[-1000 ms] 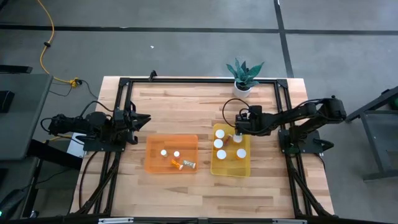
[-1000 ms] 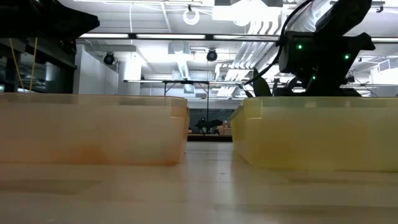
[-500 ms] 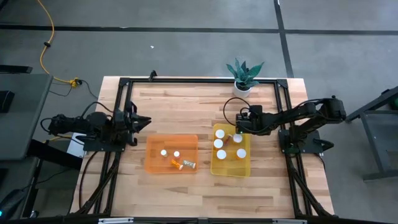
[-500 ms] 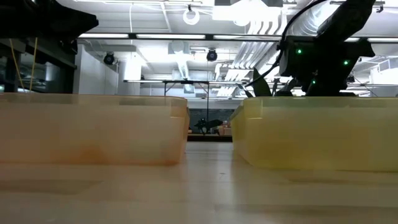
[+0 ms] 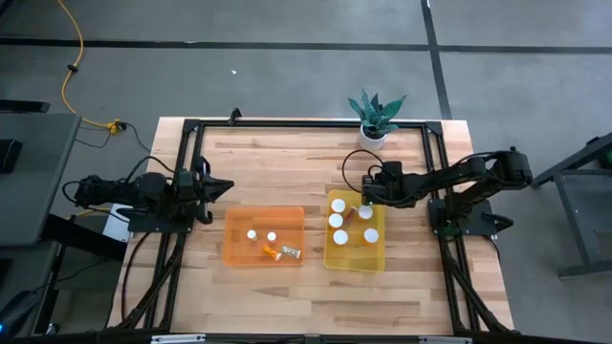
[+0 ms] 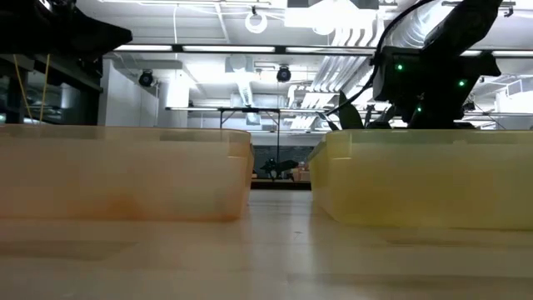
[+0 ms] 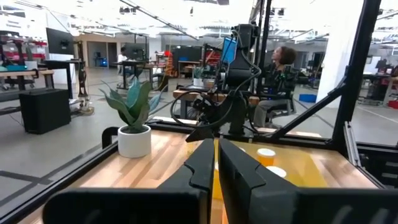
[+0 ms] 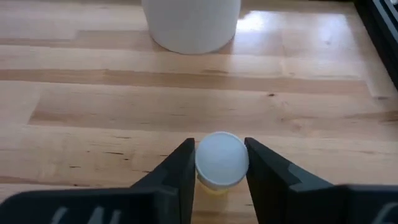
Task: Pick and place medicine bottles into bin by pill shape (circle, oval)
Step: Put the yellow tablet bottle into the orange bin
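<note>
My right gripper (image 5: 363,200) is just beyond the far right corner of the yellow tray (image 5: 330,256), shut on a medicine bottle (image 8: 221,163) with an amber body and a round white cap. Several white-capped bottles stand in the yellow tray, such as one near its middle (image 5: 340,236). The orange tray (image 5: 232,256) holds two standing bottles (image 5: 251,234) and two lying ones (image 5: 273,252). My left gripper (image 5: 220,183) waits shut and empty at the table's left side; its fingers (image 7: 216,163) point toward the trays. My right gripper pinches the bottle's white cap (image 8: 204,163) between its two fingers (image 8: 181,169), one on each side of the cap. The cap's top faces the wrist camera and a little of the amber body (image 8: 214,185) shows beneath it. What is under the bottle is hidden.
A white pot with a green plant (image 5: 373,119) stands at the table's far edge, beyond the yellow tray, and shows in the right wrist view (image 8: 191,25). A black frame (image 5: 287,125) runs around the table. Bare wood lies between the trays and the pot.
My right gripper has barely moved, closing on the bottle just beyond the yellow tray's far corner.
</note>
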`<state>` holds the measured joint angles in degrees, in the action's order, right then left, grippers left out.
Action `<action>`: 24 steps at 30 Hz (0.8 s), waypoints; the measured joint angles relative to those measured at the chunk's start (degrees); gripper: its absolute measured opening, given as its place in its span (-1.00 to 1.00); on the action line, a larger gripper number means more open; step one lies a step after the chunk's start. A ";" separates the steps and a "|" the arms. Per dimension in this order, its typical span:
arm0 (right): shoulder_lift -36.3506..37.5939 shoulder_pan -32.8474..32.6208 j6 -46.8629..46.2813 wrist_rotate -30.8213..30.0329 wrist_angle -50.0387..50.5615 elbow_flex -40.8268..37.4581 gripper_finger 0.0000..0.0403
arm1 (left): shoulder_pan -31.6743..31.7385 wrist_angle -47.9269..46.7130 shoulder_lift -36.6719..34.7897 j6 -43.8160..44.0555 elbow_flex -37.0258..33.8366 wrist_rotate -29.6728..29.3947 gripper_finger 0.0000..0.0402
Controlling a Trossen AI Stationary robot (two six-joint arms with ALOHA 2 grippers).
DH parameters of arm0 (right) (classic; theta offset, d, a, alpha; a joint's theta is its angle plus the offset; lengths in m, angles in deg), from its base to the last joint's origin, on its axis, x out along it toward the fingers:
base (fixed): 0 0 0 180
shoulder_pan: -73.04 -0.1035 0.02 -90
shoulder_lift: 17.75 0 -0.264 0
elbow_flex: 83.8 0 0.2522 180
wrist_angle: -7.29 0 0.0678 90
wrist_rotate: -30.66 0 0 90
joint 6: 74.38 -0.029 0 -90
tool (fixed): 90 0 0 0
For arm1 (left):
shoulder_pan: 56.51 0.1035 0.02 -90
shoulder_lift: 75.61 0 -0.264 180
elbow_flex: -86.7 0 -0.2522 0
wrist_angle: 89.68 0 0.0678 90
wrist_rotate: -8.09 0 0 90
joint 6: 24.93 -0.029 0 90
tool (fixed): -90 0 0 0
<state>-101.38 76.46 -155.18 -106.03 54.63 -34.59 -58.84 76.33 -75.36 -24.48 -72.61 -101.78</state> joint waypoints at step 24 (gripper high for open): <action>2.73 -17.64 48.40 -1.62 -34.06 12.47 -0.50 | -0.02 0.04 -0.01 0.46 -0.02 -1.80 -0.98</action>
<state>-98.65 58.82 -106.77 -107.65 20.58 -22.12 -58.86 76.37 -75.37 -24.02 -72.62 -103.59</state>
